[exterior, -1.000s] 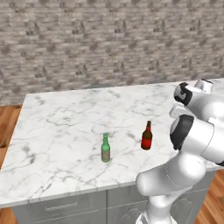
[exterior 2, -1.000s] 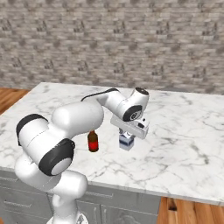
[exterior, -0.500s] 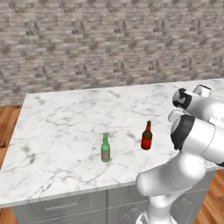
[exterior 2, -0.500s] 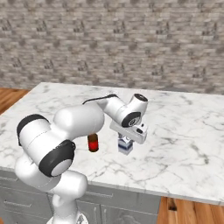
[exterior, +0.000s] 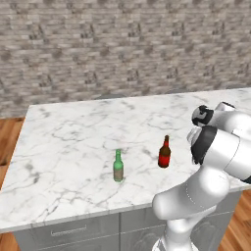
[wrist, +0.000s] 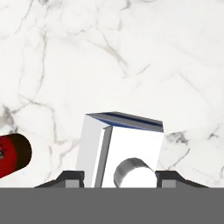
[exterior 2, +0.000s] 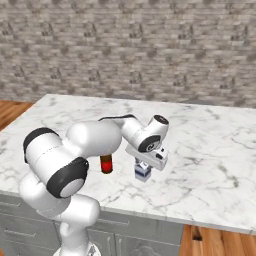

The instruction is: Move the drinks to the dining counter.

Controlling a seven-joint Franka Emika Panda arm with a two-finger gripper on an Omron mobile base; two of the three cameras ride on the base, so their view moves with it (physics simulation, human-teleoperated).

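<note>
From the left base view, the green glass bottle [exterior: 118,166] and the red-brown beer bottle [exterior: 164,152] both stand upright on the dining counter [exterior: 73,142], a bit apart from each other, so those two look delivered already. The arm's bulk covers whatever's to the right of them.

Right base view is where it gets interesting: the gripper [exterior 2: 144,169] is down at the counter right over the small milk carton [exterior 2: 143,171], with the beer bottle just beside it on the left. The carton looks like it's sitting on the marble.

Hand view: the carton [wrist: 120,151] sits squarely between the two finger tips [wrist: 70,178], which hug its sides. I'd say they're closed on it, probably mid-placement next to the other drinks.
</note>
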